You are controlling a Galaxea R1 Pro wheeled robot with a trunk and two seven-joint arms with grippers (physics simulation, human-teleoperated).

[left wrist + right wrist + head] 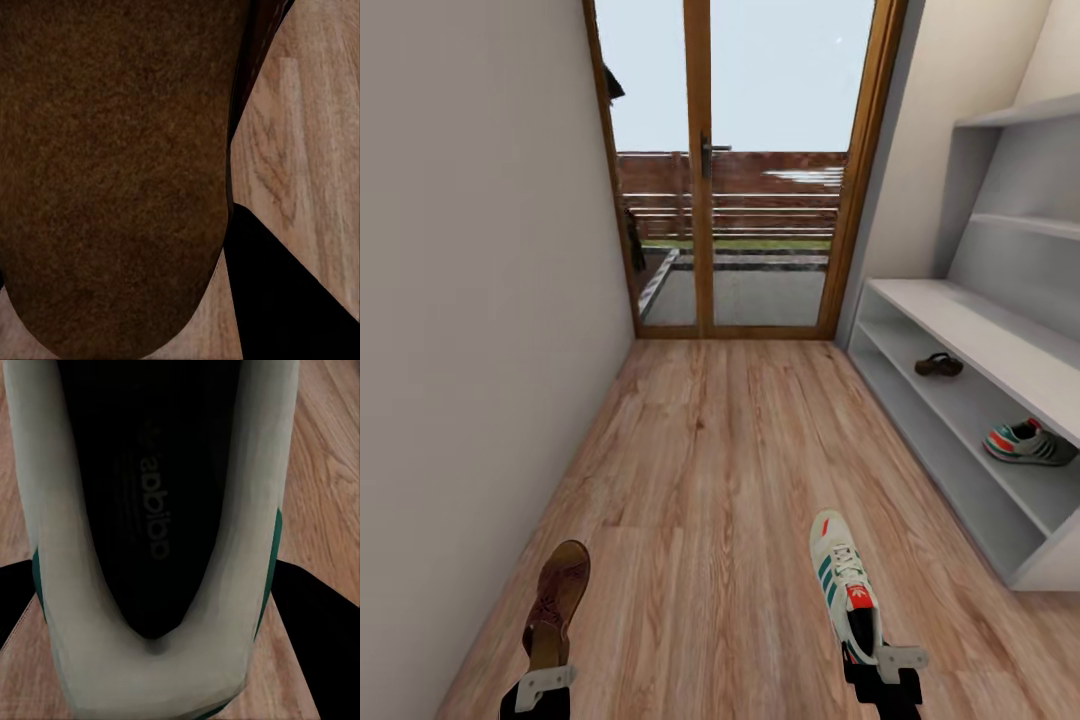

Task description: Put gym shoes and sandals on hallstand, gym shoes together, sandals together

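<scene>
Arms both reach low and forward: left gripper clamps a brown sandal, right gripper clamps a gym shoe, over the corridor floor. Farther off, second sneaker and second sandal sit on the hallstand middle shelf, well apart.

Home entry corridor. Narrow passage, plain wall on one side, wood-plank floor. Far end: glazed wooden door with handle, looking onto a fenced yard. Opposite side: pale grey shoe rack with open shelves, a sandal and a sneaker stored in it, wall shelves above.
</scene>
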